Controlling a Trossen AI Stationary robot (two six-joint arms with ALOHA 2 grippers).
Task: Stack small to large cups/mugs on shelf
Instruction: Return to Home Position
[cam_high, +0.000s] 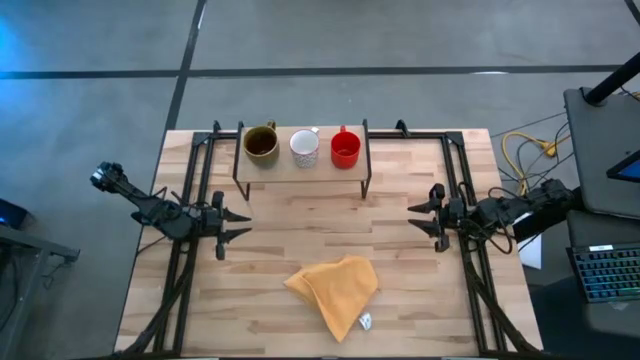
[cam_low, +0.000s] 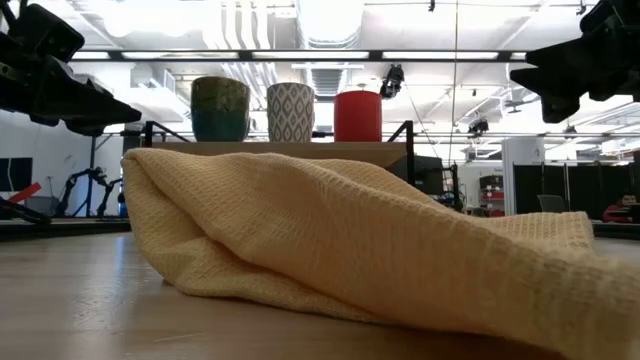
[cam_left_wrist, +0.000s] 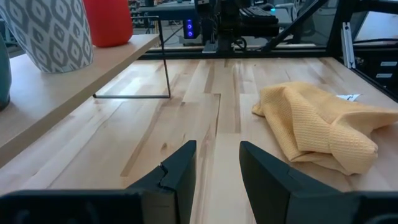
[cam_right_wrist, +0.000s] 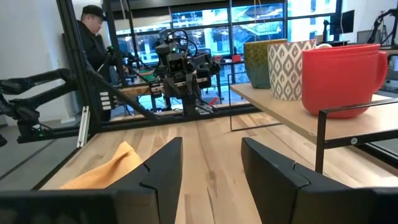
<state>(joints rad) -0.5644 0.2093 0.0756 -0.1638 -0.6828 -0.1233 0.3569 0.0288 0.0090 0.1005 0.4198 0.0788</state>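
Three mugs stand upright in a row on the shelf (cam_high: 302, 170) at the table's far side: the olive-brown mug (cam_high: 261, 144) on the left, the white patterned mug (cam_high: 304, 148) in the middle, the red mug (cam_high: 345, 149) on the right. They also show in the low view, olive (cam_low: 220, 109), white (cam_low: 290, 111), red (cam_low: 357, 115). My left gripper (cam_high: 243, 223) hovers open at the table's left, empty. My right gripper (cam_high: 415, 219) hovers open at the table's right, empty. Both point toward the table's middle.
A crumpled yellow-orange cloth (cam_high: 335, 291) lies on the table near its front edge, between the two arms. Black frame rails (cam_high: 190, 190) run along both table sides. A person (cam_right_wrist: 94, 31) stands beyond the table in the right wrist view.
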